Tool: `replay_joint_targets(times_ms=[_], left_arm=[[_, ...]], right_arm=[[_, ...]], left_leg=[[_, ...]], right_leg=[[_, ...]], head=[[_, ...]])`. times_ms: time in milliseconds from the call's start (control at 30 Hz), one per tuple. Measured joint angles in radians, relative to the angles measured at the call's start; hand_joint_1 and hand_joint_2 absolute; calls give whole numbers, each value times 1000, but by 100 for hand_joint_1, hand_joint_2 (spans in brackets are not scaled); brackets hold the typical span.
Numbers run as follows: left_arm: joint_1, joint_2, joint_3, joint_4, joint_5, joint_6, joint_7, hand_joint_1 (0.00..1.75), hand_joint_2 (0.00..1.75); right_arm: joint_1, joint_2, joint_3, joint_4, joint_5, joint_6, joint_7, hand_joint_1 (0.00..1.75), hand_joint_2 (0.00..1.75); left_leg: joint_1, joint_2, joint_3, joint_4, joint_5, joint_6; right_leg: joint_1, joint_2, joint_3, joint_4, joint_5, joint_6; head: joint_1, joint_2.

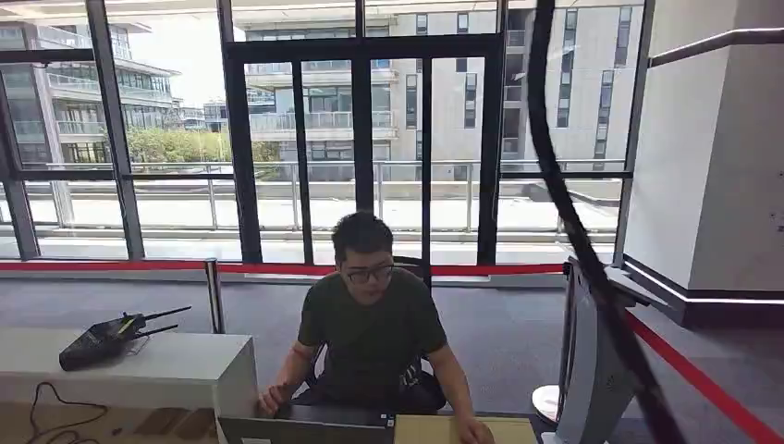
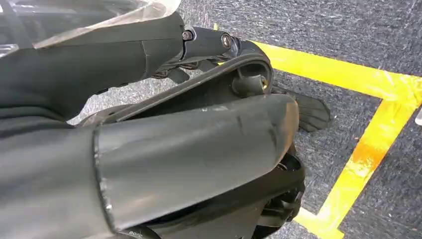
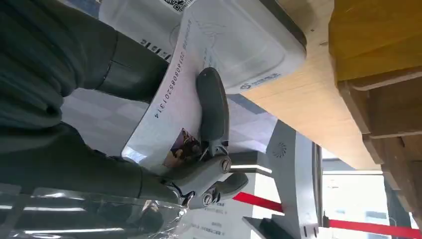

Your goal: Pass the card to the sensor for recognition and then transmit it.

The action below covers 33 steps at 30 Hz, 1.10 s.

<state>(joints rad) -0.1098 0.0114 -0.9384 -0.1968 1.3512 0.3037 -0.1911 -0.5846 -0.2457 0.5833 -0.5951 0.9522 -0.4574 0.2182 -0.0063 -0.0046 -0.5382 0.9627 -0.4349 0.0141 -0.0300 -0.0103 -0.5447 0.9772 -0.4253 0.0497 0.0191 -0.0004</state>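
Observation:
In the right wrist view my right hand (image 3: 211,134) pinches a white card (image 3: 166,117) printed with a long number and a small picture. A dark finger lies across the card's face. The card's far edge is close against a white, rounded sensor box (image 3: 246,47) that sits on a pale wooden table (image 3: 318,99); I cannot tell whether they touch. My left hand (image 2: 199,149) hangs over grey carpet with nothing in it, its fingers curled.
A person (image 1: 374,333) in a dark shirt sits across the desk behind a laptop (image 1: 305,430). A white standing panel (image 1: 592,370) rises at the right. A red barrier belt (image 1: 277,268) runs behind. Yellow floor tape (image 2: 368,149) lies below my left hand.

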Motion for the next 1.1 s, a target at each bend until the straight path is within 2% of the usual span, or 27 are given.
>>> replay_joint_targets(times_ms=[567,800,933,1100], left_arm=[[0,1,0,0,-4,-3,2,0,0],[0,2,0,0,-13,-22,6,0,0],[0,1,-2,0,-17,-22,11,0,0],[0,-2,-7,0,-20,-21,14,0,0]], right_arm=[[-21,5,3,-2,27,6,0,175,175],[-113,19,15,-96,92,98,8,175,175],[-193,36,29,-185,127,211,50,175,175],[-229,41,42,-252,139,237,54,175,175]], left_leg=[[0,0,-1,0,0,0],[0,0,-1,0,0,0],[0,1,-1,0,1,-1],[1,1,-1,0,1,-1]], right_leg=[[0,0,0,0,0,0],[0,0,0,1,1,0],[0,1,-1,1,1,0],[1,1,-1,1,1,0]], head=[[0,0],[0,0],[0,0],[0,0]])
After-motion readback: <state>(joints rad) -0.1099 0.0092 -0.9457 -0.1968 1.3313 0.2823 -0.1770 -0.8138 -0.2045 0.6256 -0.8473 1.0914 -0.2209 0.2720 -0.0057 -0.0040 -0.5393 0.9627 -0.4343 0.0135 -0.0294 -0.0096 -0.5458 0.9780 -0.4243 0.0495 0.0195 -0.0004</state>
